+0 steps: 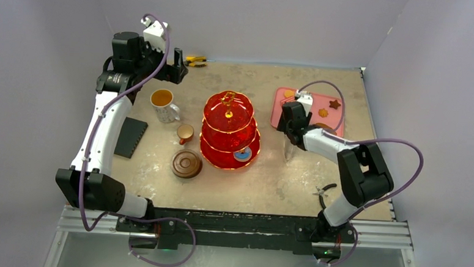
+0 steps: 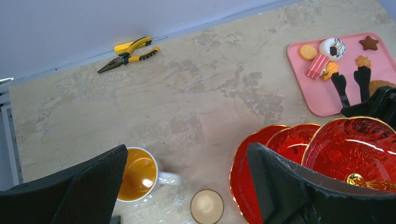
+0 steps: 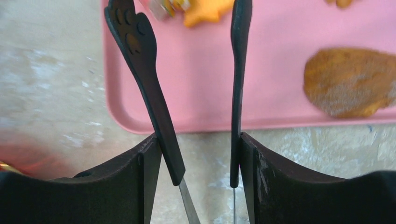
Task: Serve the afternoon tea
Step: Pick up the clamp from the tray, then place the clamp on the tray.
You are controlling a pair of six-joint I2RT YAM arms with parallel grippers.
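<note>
Right wrist view shows my right gripper (image 3: 198, 156) clenched on the black tongs (image 3: 150, 88), one finger pressing each tong arm from outside. The tong tips stand apart above the pink tray (image 3: 275, 88). An orange pastry (image 3: 205, 10) lies between the tips at the frame's top edge, and a flat brown biscuit (image 3: 355, 81) sits off to one side. I judge the step in hand to be picking a pastry from the tray for transfer to the three-tier stand (image 1: 228, 130), which stands mid-table, close beside the tray, with one blue-topped piece (image 1: 242, 153) on its bottom tier. To do this well, I would lower the wrist until both tips bracket the orange pastry at its widest part. I would then close slowly, because the thin arms will probably flex and a hard squeeze could pop the piece sideways. I would lift straight up until clear of the tray rim before traversing. I would approach the stand from its open side at tier height, keeping the tongs away from the gold handle on top. The left gripper (image 2: 187, 154) hangs released, high over the white mug (image 2: 137, 173) and the small brown cup (image 2: 206, 206). I would hold that arm there, out of the transfer path, so nothing nudges the full mug.
</note>
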